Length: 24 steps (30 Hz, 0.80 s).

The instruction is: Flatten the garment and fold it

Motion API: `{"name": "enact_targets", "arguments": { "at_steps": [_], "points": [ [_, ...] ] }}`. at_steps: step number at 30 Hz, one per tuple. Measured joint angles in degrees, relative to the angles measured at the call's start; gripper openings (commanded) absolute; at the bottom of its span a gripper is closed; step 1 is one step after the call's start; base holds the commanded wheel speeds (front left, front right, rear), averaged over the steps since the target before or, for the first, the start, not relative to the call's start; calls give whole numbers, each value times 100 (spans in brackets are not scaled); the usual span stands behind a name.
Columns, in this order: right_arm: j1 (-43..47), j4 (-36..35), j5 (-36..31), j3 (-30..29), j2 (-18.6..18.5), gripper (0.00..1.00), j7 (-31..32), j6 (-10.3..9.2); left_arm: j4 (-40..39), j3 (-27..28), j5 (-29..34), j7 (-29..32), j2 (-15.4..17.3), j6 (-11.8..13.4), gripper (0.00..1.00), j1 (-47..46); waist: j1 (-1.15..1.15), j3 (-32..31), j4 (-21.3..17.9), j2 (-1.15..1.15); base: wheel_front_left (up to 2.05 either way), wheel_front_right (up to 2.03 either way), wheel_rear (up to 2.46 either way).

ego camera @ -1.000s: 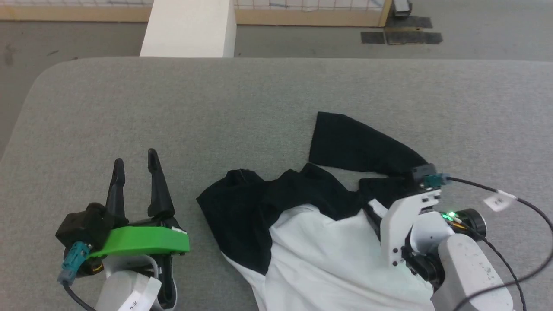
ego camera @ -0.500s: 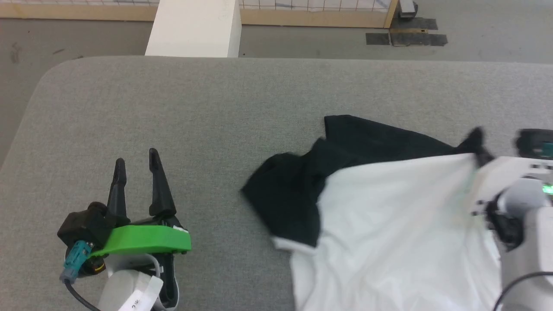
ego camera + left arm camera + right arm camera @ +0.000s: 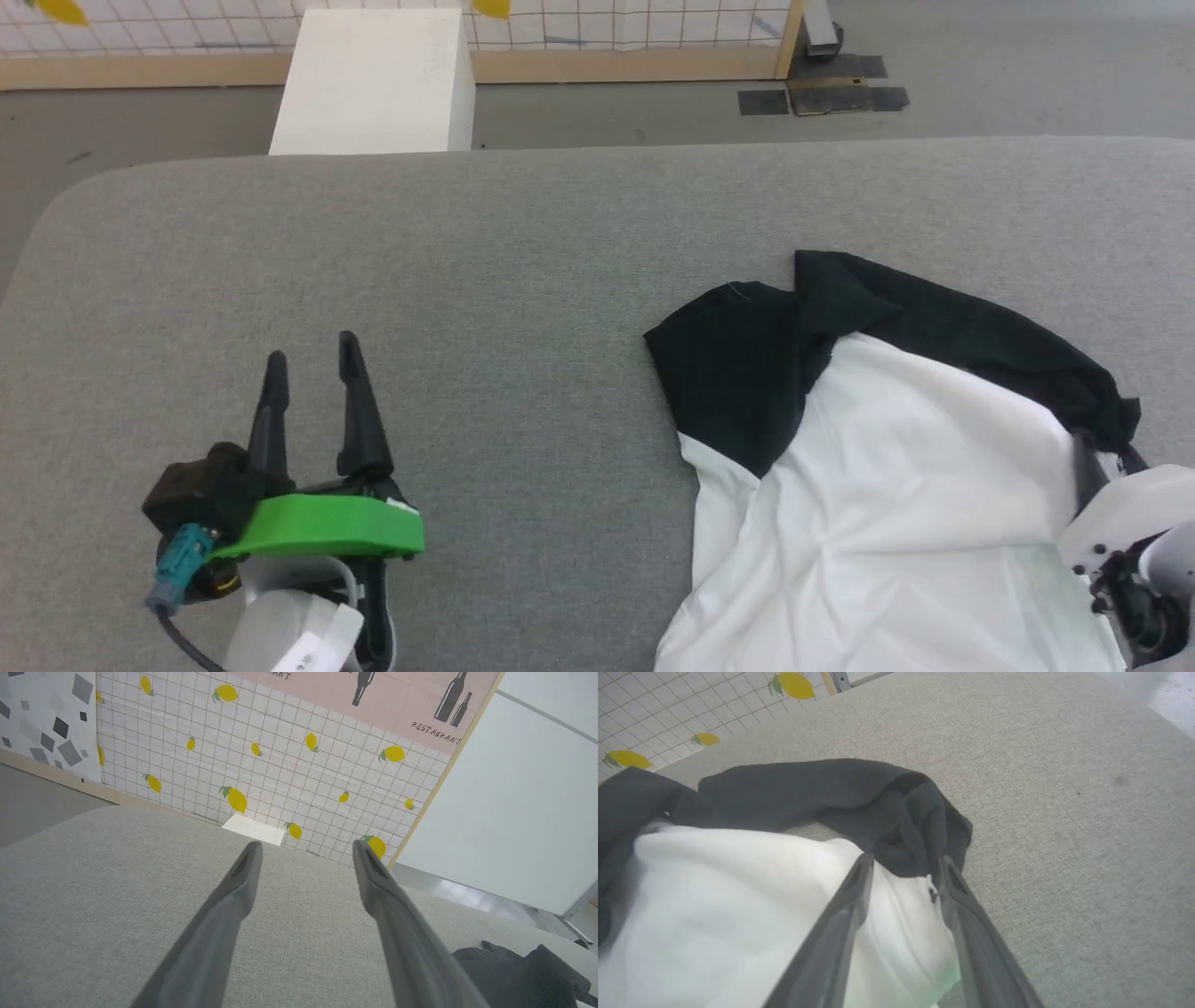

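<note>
The garment [image 3: 887, 467] lies crumpled at the right of the grey padded table [image 3: 513, 261], white body toward me and black sleeves bunched along its far edge. My right gripper [image 3: 1106, 455] sits at the shirt's right edge. In the right wrist view its fingers [image 3: 904, 861] stand partly apart, with the white cloth [image 3: 738, 896] and a black fold lying loosely between them. My left gripper [image 3: 313, 350] is open over bare table at the lower left, well clear of the shirt. The left wrist view shows those fingers [image 3: 307, 845] with nothing between them and a black sleeve [image 3: 514, 966] at the lower right.
A white box [image 3: 373, 79] stands on the floor beyond the table's far edge. Behind it runs a lemon-patterned tiled wall [image 3: 280, 756]. The table's far left corner [image 3: 56, 215] is rounded. Bare grey surface stretches between the left gripper and the shirt.
The right gripper dragged the shirt to the right, turning more of the white body up, and its jaws have parted after being shut. The head camera shifted a little. The left gripper moved slightly.
</note>
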Motion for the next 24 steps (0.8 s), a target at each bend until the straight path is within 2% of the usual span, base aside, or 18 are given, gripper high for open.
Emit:
{"name": "enact_targets", "arguments": {
  "at_steps": [4, 6, 9, 12, 17, 20, 24],
  "points": [
    [330, -527, 434, 669, -2, 100, -870, 0, 155, -510, 4, 0, 1, -136, 100, -57, 0, -35, -99, 0, 0, 0, 0],
    [525, -784, 580, 886, 7, 100, -1227, 1, 323, -994, -30, 0, 0, -255, 100, -190, 0, -58, -140, 0, 0, 0, 0],
    [789, -1040, 700, 1058, 3, 100, -1479, 1, 691, -1800, -98, 64, -3, -432, 100, -572, 0, -76, -196, 0, 0, 0, 0],
    [906, -1235, 743, 1196, 2, 100, -1539, 1, 1113, -2565, -202, 408, -13, -530, 100, -1108, 0, -66, -277, 0, 0, 0, 0],
    [913, -1507, 751, 1400, 2, 100, -1543, 1, 1757, -3557, -614, 951, -18, -488, 100, -2093, 0, 35, -437, 0, 0, 0, 0],
    [907, -1601, 818, 1544, 1, 100, -1552, 1, 2153, -4129, -1061, 1351, -21, -291, 100, -2793, 0, 153, -570, 0, 0, 0, 0],
    [895, -1671, 934, 1724, 1, 100, -1569, 1, 2632, -4611, -1515, 1770, -21, -34, 100, -3556, 0, 290, -755, 0, 0, 0, 0]
  ]
}}
